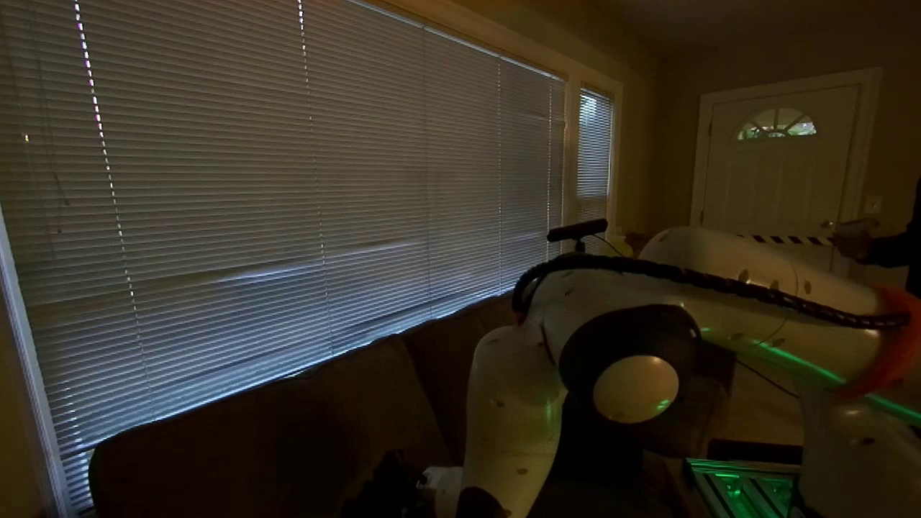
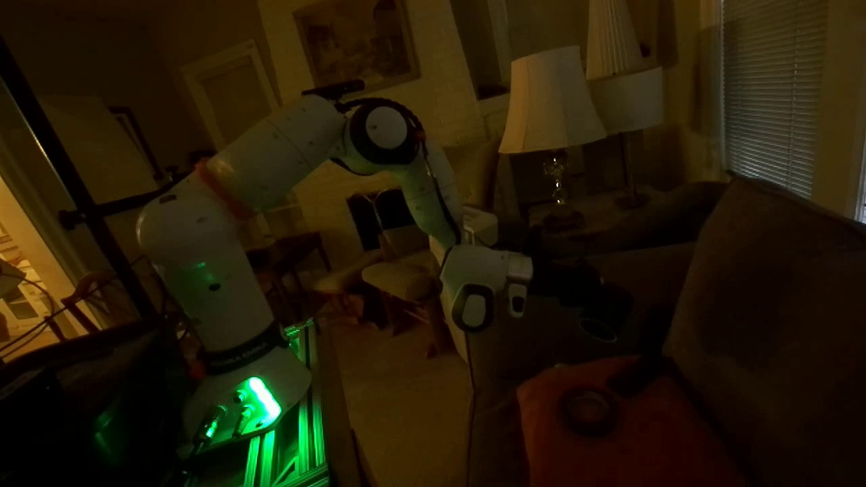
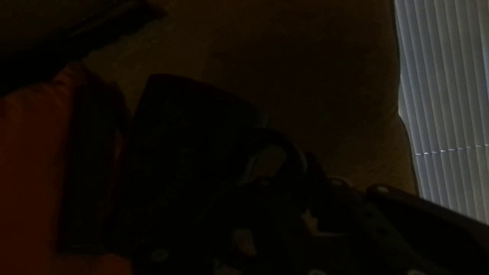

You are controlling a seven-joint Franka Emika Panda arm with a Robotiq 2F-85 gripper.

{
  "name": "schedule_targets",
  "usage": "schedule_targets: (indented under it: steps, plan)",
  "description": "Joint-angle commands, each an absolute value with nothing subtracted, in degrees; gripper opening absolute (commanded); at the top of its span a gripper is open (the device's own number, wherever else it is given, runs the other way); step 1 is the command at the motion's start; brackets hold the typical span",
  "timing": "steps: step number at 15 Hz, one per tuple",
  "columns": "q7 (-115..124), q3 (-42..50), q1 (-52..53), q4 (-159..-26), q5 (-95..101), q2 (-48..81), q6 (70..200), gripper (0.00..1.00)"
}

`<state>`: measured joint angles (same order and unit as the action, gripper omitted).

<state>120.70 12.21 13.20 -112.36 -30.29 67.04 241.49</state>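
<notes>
Sofa (image 2: 778, 311) takes up the dim space around me, an orange cushion (image 2: 649, 453) lying on it. My gripper (image 3: 296, 179) is clenched on a dark mug (image 3: 183, 152), apparently by its handle (image 3: 292, 147); the mug looks tilted, near the cushion. I should pinch firmly and turn slowly, lest it swivel. Smallest, the blurred lettering (image 2: 247, 353) on my base (image 2: 230, 389) seems to say FRANKA EMIKA; I can read nothing on the mug.
</notes>
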Motion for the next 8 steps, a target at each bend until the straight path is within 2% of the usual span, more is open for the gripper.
schedule_targets:
  steps: [1,8]
  plan:
    - [128.5,18.4,20.8,-114.0,-33.3,69.2,243.3,0.02]
    - [134.1,27.8,33.3,-116.9,-39.5,77.4,243.4,0.02]
